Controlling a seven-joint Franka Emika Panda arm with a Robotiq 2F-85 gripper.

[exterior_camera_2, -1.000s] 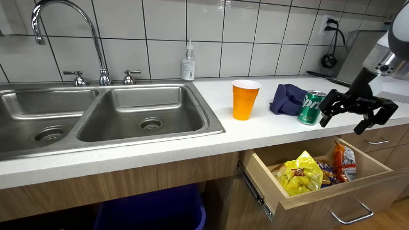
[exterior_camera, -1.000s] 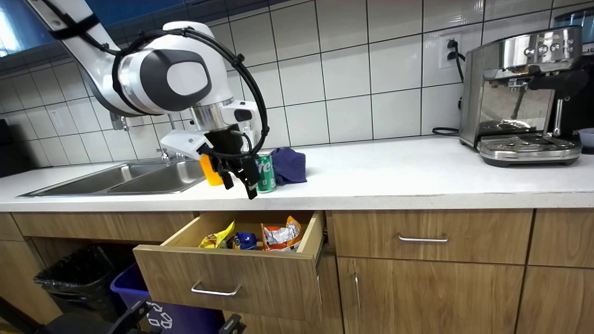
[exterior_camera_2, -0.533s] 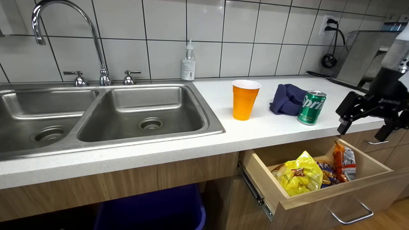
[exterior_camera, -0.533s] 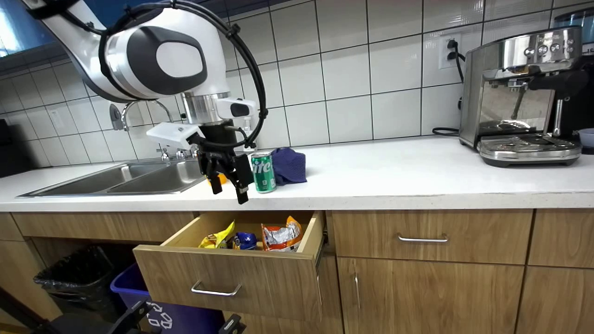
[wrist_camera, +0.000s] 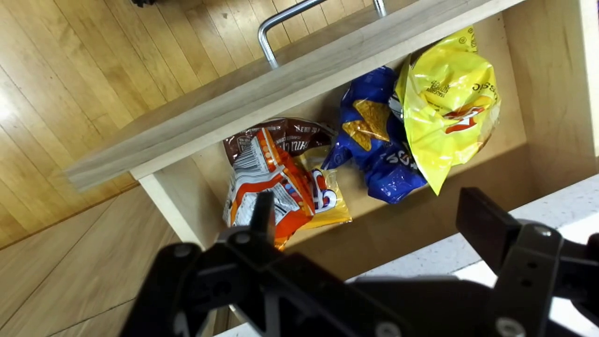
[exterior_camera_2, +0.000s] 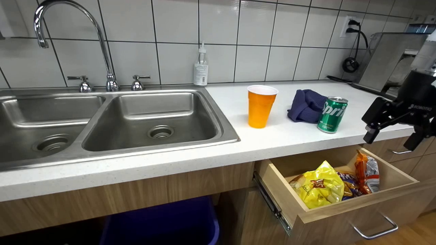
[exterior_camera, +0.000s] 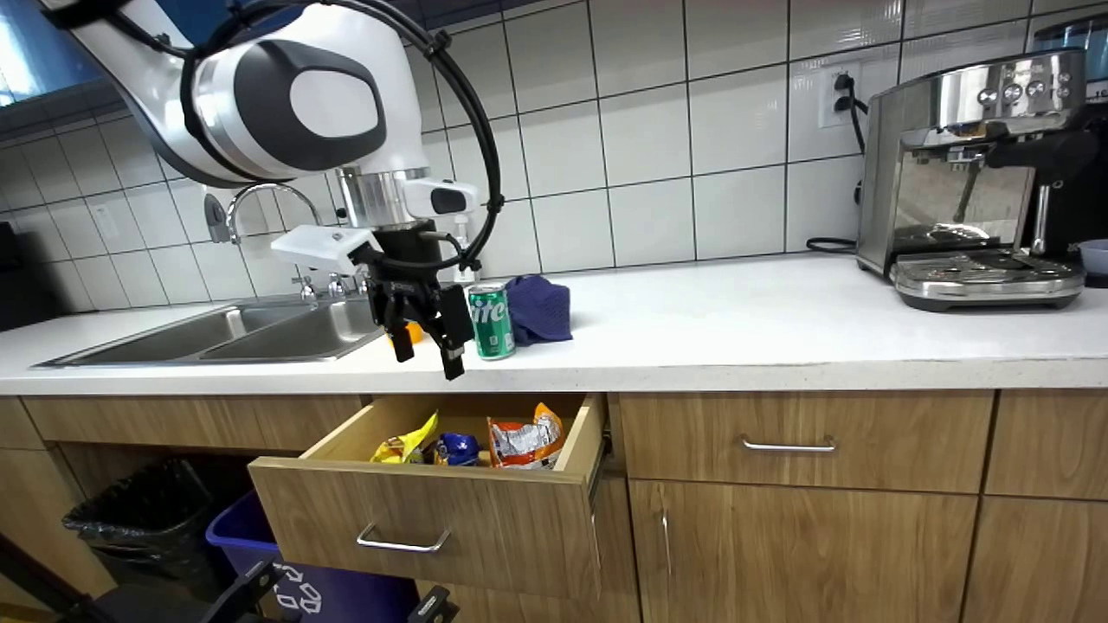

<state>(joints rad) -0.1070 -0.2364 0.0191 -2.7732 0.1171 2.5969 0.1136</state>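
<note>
My gripper (exterior_camera: 428, 363) points down with its jaws wide apart and nothing between them. It hangs over the open wooden drawer (exterior_camera: 415, 510), near the counter's front edge. The wrist view looks into this drawer from above the gripper (wrist_camera: 367, 206). Inside lie a yellow chip bag (wrist_camera: 449, 103), a blue bag (wrist_camera: 374, 135) and an orange-and-white bag (wrist_camera: 266, 187). Brown packaging (wrist_camera: 299, 135) and a yellow corner with lettering (wrist_camera: 332, 206) show beneath the orange bag; whether they are one bag I cannot tell. A green Sprite can (exterior_camera_2: 332, 115) stands on the counter, apart from the gripper.
A dark blue cloth (exterior_camera_2: 306, 105) sits beside the can, with an orange cup (exterior_camera_2: 260, 107) farther along towards the double sink (exterior_camera_2: 228, 132). At the counter's far end is a coffee machine (exterior_camera: 969, 173). Bins, one of them a blue recycling bin (exterior_camera: 346, 597), stand below.
The gripper has swung from a slant to pointing down and drawn away from the can, mostly in the earlier half second. Since then it has barely shifted. Its jaws stay apart.
</note>
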